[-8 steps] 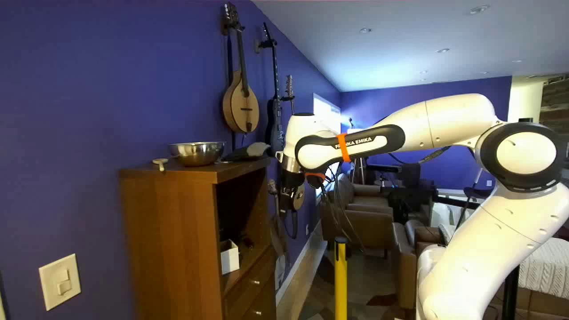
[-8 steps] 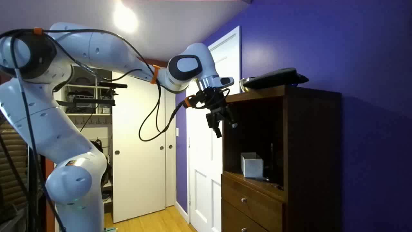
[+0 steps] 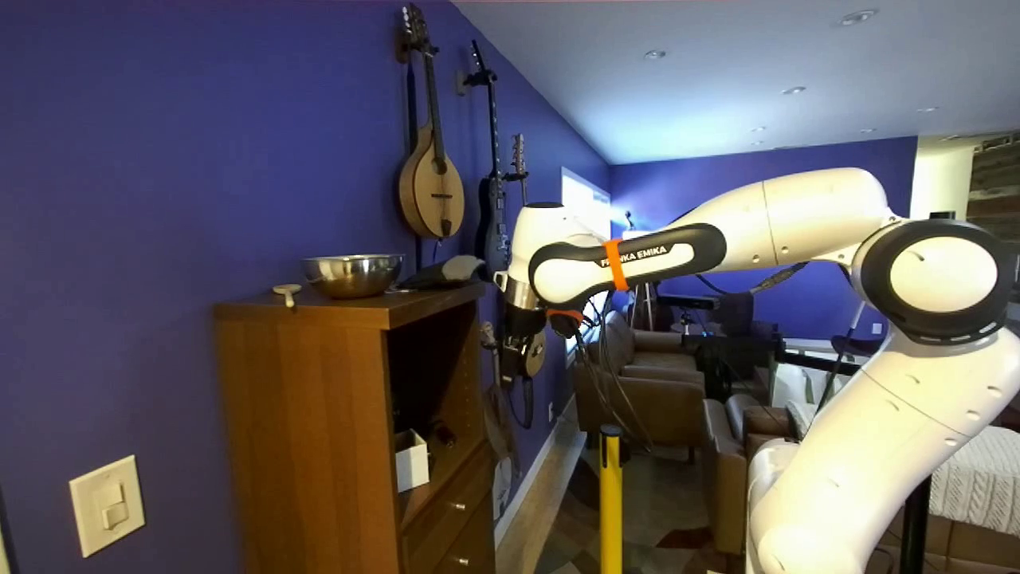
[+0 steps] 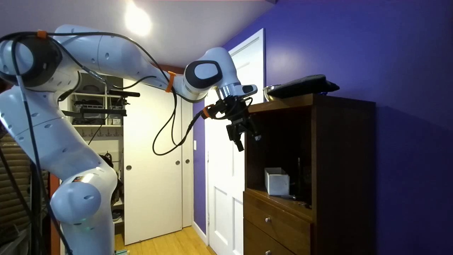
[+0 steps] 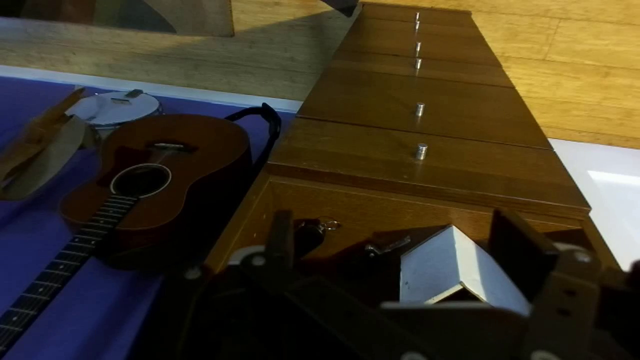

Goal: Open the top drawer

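Note:
The top drawer (image 4: 286, 230) is the upper brown front of the wooden cabinet, just below the open cubby, and it is shut flush. Its small silver knob (image 4: 268, 220) sits at the middle. The drawer also shows in an exterior view (image 3: 438, 514) at a steep angle and in the wrist view (image 5: 345, 142), with its knob (image 5: 421, 151). My gripper (image 4: 248, 141) is open and empty, pointing down in front of the cubby, well above the drawer and not touching the cabinet. In the wrist view its fingers (image 5: 400, 230) stand wide apart.
A white box (image 4: 277, 182) and small dark items stand in the cubby. A metal bowl (image 3: 355, 275) and a black item (image 4: 304, 86) lie on the cabinet top. Lower drawers (image 4: 262, 239) follow below. A guitar (image 5: 175, 175) stands beside the cabinet. A yellow post (image 3: 610, 502) stands nearby.

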Motion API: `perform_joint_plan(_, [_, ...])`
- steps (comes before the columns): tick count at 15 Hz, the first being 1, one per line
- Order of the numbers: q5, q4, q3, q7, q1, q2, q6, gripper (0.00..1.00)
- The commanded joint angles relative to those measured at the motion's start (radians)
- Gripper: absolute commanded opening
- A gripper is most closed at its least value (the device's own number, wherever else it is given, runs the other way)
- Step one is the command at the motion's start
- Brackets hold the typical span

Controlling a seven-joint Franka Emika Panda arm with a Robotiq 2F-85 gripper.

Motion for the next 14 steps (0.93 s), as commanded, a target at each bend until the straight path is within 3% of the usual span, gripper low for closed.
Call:
perform_joint_plan(1, [0.022,-0.011,-0.008,0.005,0.018,0.027,-0.004,1.0])
perform_joint_plan(5, [0.14,-0.076,-0.008,0.081,0.042,0.133,-0.014,1.0])
perform_joint_plan(8, [0.233,-0.149,-0.018,0.057,0.066,0.209,0.11,1.0])
perform_joint_plan(11, [0.246,-0.197,0.003,0.088,0.059,0.284,0.22,1.0])
perform_joint_plan(14, [0.217,-0.189,0.01,0.083,0.048,0.296,0.186,1.0])
